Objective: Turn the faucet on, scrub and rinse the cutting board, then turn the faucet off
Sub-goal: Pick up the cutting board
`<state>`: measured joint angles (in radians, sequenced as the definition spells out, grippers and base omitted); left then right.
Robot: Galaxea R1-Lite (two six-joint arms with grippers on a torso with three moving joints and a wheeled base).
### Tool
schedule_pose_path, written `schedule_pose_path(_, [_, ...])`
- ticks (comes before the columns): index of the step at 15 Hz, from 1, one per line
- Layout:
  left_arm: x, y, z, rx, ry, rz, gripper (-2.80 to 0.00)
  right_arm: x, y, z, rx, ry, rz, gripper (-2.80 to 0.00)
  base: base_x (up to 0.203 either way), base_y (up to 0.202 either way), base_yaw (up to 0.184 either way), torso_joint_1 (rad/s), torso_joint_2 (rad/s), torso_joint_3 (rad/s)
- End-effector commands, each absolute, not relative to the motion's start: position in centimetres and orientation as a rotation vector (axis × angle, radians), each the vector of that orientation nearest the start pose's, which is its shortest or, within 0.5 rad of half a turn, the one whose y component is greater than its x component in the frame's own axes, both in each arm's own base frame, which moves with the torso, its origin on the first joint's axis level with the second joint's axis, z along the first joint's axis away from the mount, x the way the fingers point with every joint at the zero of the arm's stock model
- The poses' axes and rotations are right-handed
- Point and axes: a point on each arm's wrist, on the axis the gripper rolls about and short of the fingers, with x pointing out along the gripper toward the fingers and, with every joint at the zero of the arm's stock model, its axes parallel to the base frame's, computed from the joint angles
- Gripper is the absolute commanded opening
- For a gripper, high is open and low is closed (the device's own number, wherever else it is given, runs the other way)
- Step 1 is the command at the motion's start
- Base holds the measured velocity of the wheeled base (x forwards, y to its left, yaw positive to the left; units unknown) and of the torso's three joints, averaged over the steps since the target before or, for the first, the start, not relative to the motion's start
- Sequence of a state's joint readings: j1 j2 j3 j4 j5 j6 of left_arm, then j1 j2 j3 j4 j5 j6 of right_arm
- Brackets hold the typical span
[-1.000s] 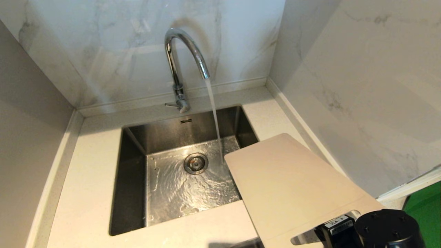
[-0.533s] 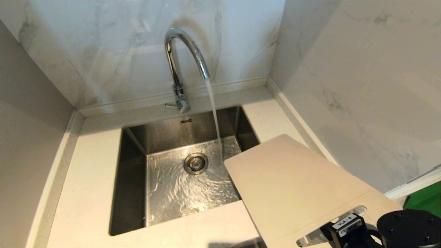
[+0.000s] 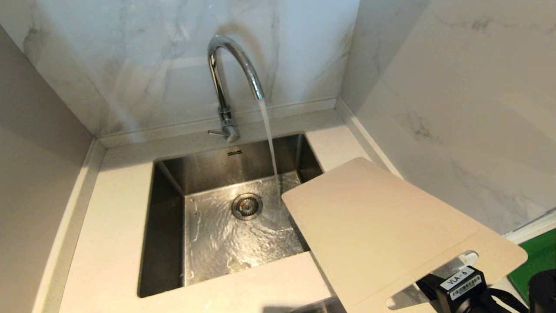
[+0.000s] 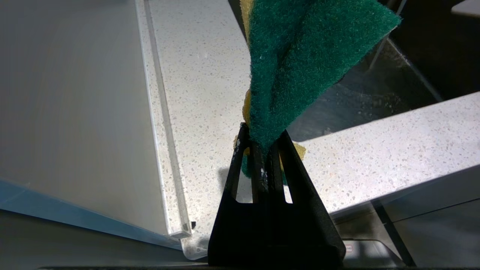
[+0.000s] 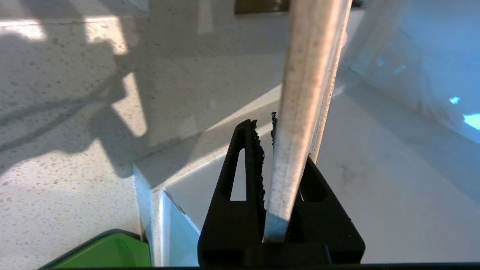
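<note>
Right gripper point(image 5: 279, 157): jaws nipped on the handle end of the cutting board point(image 3: 382, 226), seen edge-on between the fingers in the wrist view. Board tilted, far corner hanging over the sink point(image 3: 165, 243) rim, just beside the water stream point(image 3: 271, 148) but not under it. Left gripper point(image 4: 262, 150): jaws pinched tight on a green-and-yellow sponge point(image 4: 300, 63), held over the counter point(image 4: 202, 75) near the sink's edge.

Faucet point(image 3: 230, 78) running; first step done. Step in hand, by judgement: bringing the board to the water for wetting. Next calls for swinging it under the stream, then bringing the sponge across.

Hidden: left arm absent from head view; right gripper mostly cut off at the frame's bottom; board's underside unseen.
</note>
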<state>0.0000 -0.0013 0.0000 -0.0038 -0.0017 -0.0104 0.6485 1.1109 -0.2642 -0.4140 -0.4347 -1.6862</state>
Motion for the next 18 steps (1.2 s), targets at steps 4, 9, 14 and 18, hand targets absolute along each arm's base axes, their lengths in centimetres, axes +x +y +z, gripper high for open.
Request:
schedule_pose_path(4, [-2.27, 0.0, 7.55, -0.011, -0.003, -0.002, -2.8, 9.82, 6.28, 15.07, -1.857, 0.056, 0.446, -2.8, 0.0, 0.0, 0.0, 0.0, 0.0, 0.0])
schedule_pose_path(9, [-2.27, 0.0, 7.55, -0.011, -0.003, -0.002, -2.8, 9.8, 6.48, 15.05, -1.842, 0.003, 0.524, -2.8, 0.0, 0.0, 0.0, 0.0, 0.0, 0.0])
schedule_pose_path(14, [-2.27, 0.0, 7.54, -0.01, -0.002, -0.002, -2.8, 9.9, 6.78, 15.19, -1.819, -0.058, 0.602, -2.8, 0.0, 0.0, 0.0, 0.0, 0.0, 0.0])
schedule_pose_path(18, [-2.27, 0.0, 7.55, -0.011, -0.003, -0.002, -2.8, 10.01, 7.09, 15.71, -1.808, -0.082, 0.714, -2.8, 0.0, 0.0, 0.0, 0.0, 0.0, 0.0])
